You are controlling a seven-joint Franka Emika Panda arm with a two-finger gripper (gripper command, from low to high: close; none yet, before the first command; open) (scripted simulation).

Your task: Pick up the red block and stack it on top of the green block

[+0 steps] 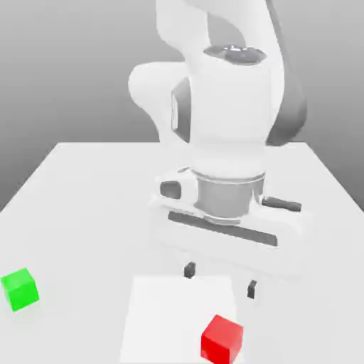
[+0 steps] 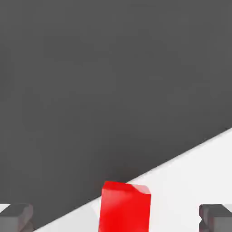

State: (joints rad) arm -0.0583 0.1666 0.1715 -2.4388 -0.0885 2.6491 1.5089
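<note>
Small bright red matte cube (image 1: 222, 339) rests on the white bench (image 1: 85, 185) near its front edge, just below and ahead of the robot's open, empty jaws (image 1: 220, 280), far from the green matte cube (image 1: 19, 288).

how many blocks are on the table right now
2: the red block near the table's front edge, below the open hand; the green block far toward the exterior view's left.

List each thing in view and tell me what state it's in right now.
red block: resting on the table, not gripped, nothing on it.
green block: resting on the table at the exterior view's left, nothing stacked on it.
gripper: fingers open, empty, above the table near the red block.
</note>
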